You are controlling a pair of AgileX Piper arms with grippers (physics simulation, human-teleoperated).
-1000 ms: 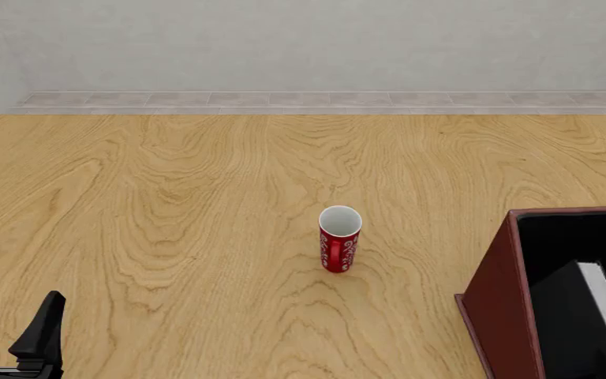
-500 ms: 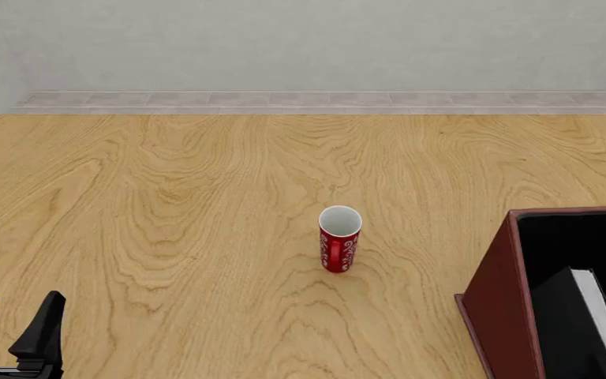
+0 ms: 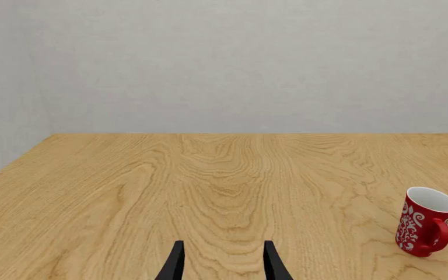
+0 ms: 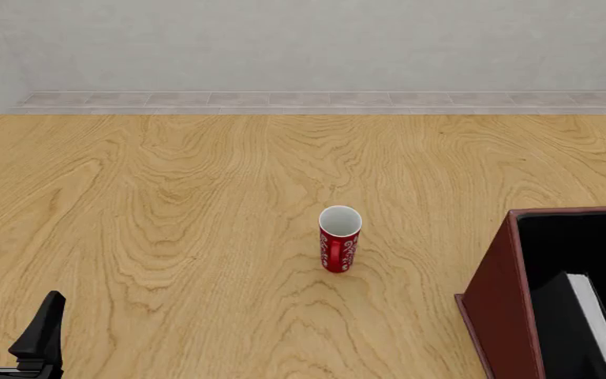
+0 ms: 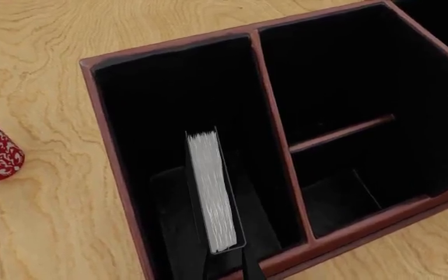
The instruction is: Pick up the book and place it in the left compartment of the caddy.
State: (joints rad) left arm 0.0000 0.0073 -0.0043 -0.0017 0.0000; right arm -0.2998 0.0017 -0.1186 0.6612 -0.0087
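A red mug [image 4: 339,239] with white swirl patterns and a white inside stands upright near the middle of the table [image 4: 177,197], well apart from the caddy [image 4: 498,308] at the near right edge of the front view. The left wrist view shows its handle; no lettering can be read on it. The table around the mug is bare wood out to the far wall, leaving wide room on the left.

The book [image 5: 212,192] stands on edge inside the left compartment [image 5: 142,105], its white page block facing up, with dark space between it and the compartment's outer wall. A thin divider [image 5: 275,116] separates this bay from the right-hand bays, which are split by a cross wall. The covers are plain.

The right pincer [image 5: 228,265] shows only as dark fingertips at the book's near end; whether it grips the book cannot be told. The left pincer [image 4: 9,328] hovers low at the near left corner of the table, fingers spread apart and holding nothing, far from the mug and the caddy.
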